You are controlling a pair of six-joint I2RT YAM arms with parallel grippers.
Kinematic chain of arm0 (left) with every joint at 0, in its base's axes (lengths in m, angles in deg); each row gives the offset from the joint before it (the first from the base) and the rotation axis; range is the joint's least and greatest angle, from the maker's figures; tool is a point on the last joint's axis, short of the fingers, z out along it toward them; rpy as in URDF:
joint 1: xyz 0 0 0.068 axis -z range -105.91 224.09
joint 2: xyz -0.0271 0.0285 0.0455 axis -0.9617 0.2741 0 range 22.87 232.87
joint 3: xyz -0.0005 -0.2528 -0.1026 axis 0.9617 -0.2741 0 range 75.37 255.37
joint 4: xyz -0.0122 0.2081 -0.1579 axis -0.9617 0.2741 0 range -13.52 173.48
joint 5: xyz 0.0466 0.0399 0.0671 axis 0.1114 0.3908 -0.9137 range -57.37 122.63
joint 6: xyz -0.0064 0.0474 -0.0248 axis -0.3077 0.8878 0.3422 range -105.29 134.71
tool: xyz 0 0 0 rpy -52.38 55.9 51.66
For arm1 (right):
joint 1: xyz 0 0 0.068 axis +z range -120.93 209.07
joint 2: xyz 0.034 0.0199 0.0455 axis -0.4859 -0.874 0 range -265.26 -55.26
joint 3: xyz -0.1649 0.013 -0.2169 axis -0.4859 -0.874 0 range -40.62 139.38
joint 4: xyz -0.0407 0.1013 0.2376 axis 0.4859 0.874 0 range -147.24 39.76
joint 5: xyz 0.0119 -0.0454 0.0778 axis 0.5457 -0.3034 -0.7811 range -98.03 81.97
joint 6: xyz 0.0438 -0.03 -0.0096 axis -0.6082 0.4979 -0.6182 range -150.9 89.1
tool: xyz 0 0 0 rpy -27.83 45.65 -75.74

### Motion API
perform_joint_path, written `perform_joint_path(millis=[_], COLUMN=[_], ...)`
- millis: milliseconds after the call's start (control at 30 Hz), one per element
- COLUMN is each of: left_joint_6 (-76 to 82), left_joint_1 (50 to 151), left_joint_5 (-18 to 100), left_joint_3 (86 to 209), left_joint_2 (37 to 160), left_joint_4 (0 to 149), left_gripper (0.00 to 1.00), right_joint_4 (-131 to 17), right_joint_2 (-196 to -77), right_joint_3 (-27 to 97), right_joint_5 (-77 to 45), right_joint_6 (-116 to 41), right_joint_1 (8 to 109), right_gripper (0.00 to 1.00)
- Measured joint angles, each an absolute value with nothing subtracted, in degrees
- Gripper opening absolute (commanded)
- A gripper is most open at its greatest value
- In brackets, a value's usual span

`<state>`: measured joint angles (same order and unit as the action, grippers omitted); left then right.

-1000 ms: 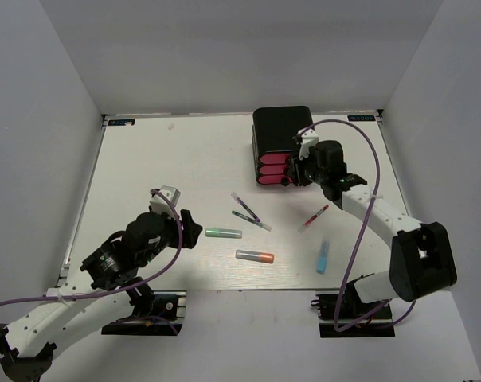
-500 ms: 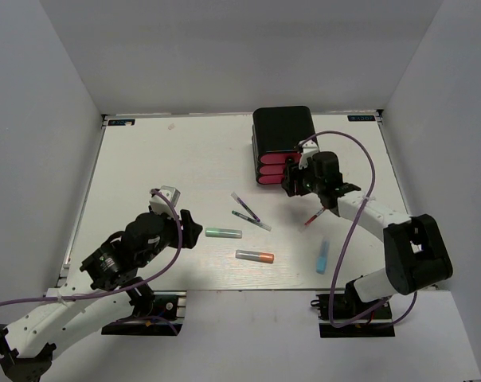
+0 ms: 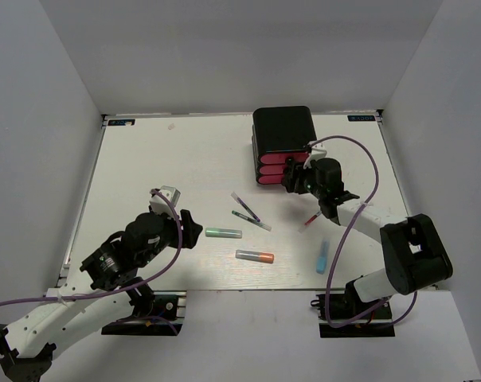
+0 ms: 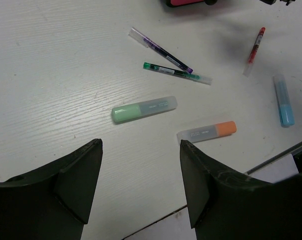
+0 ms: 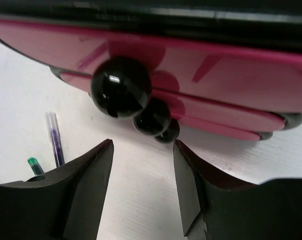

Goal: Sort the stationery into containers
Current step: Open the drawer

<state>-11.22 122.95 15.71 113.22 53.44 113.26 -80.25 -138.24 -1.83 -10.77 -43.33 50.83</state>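
The glossy black case (image 3: 283, 127) holds three pink drawers (image 3: 271, 171), all pushed in. My right gripper (image 3: 291, 178) is open and empty, just in front of the drawer fronts. In the right wrist view the gripper (image 5: 143, 150) sits just below the three black knobs (image 5: 121, 93), apart from them. My left gripper (image 4: 141, 150) is open and empty above the near left of the table. A green marker (image 4: 143, 109), a grey marker with an orange cap (image 4: 207, 132), a light blue marker (image 4: 283, 100), a red pen (image 4: 255, 45), a purple pen (image 4: 161, 48) and a green pen (image 4: 176, 73) lie loose. The white eraser is out of view.
The loose items lie between the two arms in the top view: green marker (image 3: 223, 233), orange-capped marker (image 3: 254, 256), blue marker (image 3: 322, 255), red pen (image 3: 316, 216). Grey walls enclose the white table (image 3: 169, 175) on three sides. The table's near edge (image 4: 271, 162) runs close to the left gripper.
My right gripper has moved down a little in front of the drawers, to just below the knobs. The left arm and the loose items have not moved.
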Motion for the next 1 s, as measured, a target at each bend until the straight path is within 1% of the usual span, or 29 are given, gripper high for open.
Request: perform_joint_path(millis=[233, 333, 500, 633, 933, 1000], left_joint_6=[-11.2, -11.2, -11.2, -11.2, -11.2, -11.2], left_joint_1=[123.0, 123.0, 123.0, 123.0, 123.0, 123.0], left_joint_5=[15.7, 15.7, 15.7, 15.7, 15.7, 15.7], left_joint_3=[113.2, 113.2, 113.2, 113.2, 113.2, 113.2], left_joint_2=[53.4, 53.4, 53.4, 53.4, 53.7, 53.8], left_joint_4=[113.3, 113.3, 113.3, 113.3, 113.2, 113.2], left_gripper=[0.73, 0.73, 0.73, 0.73, 0.73, 0.73], right_joint_4=[-84.6, -85.2, -87.4, -89.5, -93.1, -93.3], right_joint_2=[-140.7, -141.7, -142.8, -142.9, -144.7, -144.9], right_joint_3=[-1.8, -1.8, -1.8, -1.8, -2.1, -2.1], right_joint_5=[-10.5, -10.0, -7.9, -6.9, -6.0, -6.1], right_joint_6=[-46.0, -47.0, -48.4, -49.3, -51.5, -51.8], right_joint_1=[50.8, 50.8, 50.8, 50.8, 50.9, 50.9], right_gripper=[0.57, 0.54, 0.53, 0.49, 0.47, 0.44])
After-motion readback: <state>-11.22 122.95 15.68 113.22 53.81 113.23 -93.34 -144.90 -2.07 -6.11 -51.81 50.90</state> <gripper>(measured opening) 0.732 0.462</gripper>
